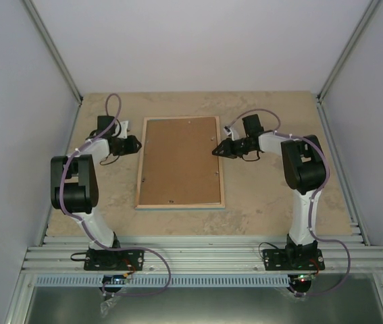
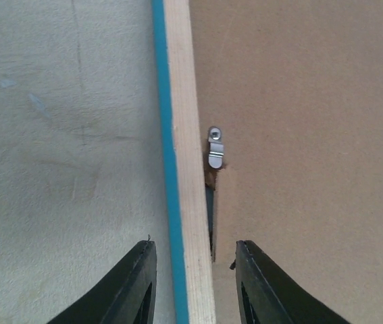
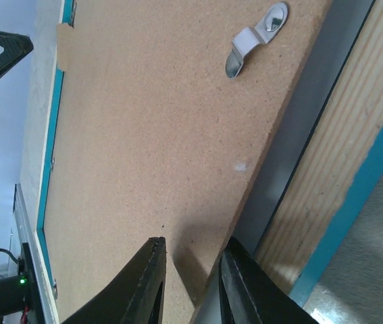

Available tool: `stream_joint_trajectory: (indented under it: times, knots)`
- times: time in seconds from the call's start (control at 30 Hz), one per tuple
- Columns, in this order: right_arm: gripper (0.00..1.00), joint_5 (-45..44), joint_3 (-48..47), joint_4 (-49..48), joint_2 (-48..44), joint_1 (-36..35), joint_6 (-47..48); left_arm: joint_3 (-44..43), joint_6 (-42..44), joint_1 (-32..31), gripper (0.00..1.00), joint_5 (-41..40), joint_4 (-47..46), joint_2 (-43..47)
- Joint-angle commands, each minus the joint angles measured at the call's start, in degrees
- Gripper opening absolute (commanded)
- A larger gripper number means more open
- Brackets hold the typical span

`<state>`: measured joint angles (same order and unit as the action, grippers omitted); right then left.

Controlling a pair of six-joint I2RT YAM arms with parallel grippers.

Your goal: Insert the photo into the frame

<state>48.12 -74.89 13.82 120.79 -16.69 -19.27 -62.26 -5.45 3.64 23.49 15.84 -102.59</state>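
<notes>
The face-down blue-and-light-wood picture frame (image 2: 184, 101) seems light, stiff and breakable-paned, best held by its rails: left gripper (image 2: 194, 244) spread astride its left rail, right gripper (image 3: 194, 241) narrowed at its right edge, grip unclear.

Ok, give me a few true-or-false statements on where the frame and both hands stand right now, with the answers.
1. The frame lies face down, its brown backing board up. True.
2. The photo lies loose beside the frame. False: no photo shows in any view.
3. The left hand straddles the frame's left wooden edge, one finger on each side. True.
4. Both hands are at the frame's near short edge. False: the left hand and the right hand are at the long sides, toward the far end.
5. A metal clip sits on the backing board by the left edge. True.
</notes>
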Motion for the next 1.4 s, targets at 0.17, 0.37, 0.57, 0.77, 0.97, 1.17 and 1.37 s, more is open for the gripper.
stream_joint_trajectory:
  times: [0.17, 0.37, 0.57, 0.77, 0.97, 1.17, 1.37]
  knots:
    - [0.21, -1.05, -1.52, 0.14, 2.07, -0.36, 1.15, -0.09, 3.82, -1.21, 0.36, 2.69, -0.28, 0.28]
    - [0.20, -1.66, -1.33, 0.32, 2.13, -0.36, 1.31, -2.16, 4.23, -3.10, 0.37, 0.70, -0.31, -1.52]
    - [0.20, -1.82, -1.47, 0.55, 2.19, -0.23, 1.48, -4.84, 4.13, -3.11, 0.37, -1.45, 0.11, -4.20]
    - [0.20, -1.74, -1.46, 0.43, 2.39, -0.06, 1.39, -5.83, 4.52, -5.31, 0.37, -2.24, 0.29, -6.22]
    - [0.19, -1.54, -1.35, 0.32, 2.68, -0.01, 1.30, -6.33, 4.84, -6.27, 0.35, -2.56, 0.62, -7.29]
    - [0.19, -1.56, -1.07, -0.02, 2.69, -0.02, 1.19, -6.77, 5.36, -7.69, 0.23, -1.87, 1.43, -8.03]
    - [0.19, -1.41, -0.95, -0.32, 2.76, -0.01, 0.84, -6.31, 8.05, -9.71, 0.07, -1.03, 1.31, -7.19]
